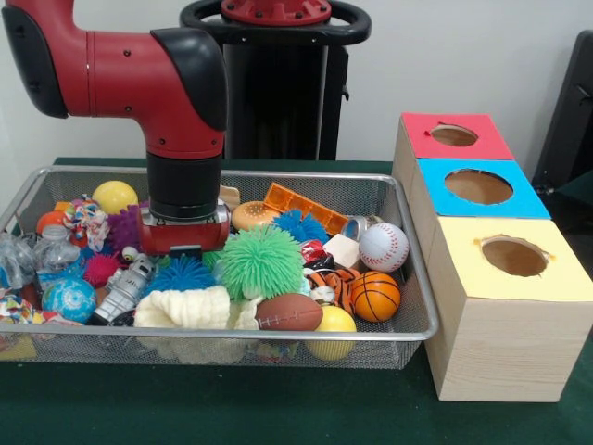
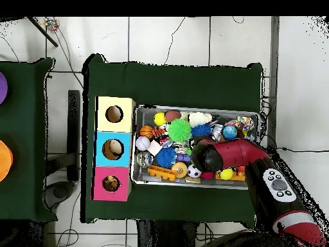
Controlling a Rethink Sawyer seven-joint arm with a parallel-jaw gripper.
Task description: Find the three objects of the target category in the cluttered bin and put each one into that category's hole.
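Front view: gripper (image 1: 184, 248) sunk among toys at the left-middle of the wire mesh bin (image 1: 419, 306); fingers hidden, can't tell their spread or any hold. Tiger-striped plush (image 1: 326, 281) lies beside the mini basketball (image 1: 375, 296). Red-surround hole (image 1: 454, 135) farthest back. No readable writing.

Overhead view: arm covers the gripper; red-surround hole (image 2: 112, 184) nearest the robot's base.

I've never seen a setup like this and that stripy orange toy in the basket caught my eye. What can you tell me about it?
The tiger-striped plush toy is small, soft-looking and orange with black stripes. It lies in the wire mesh bin toward the end nearest the wooden boxes, mostly buried. A mini basketball presses against one side, a brown toy football and a yellow ball lie in front of it, and a green spiky ball sits beside it. Its head and limbs are hidden.
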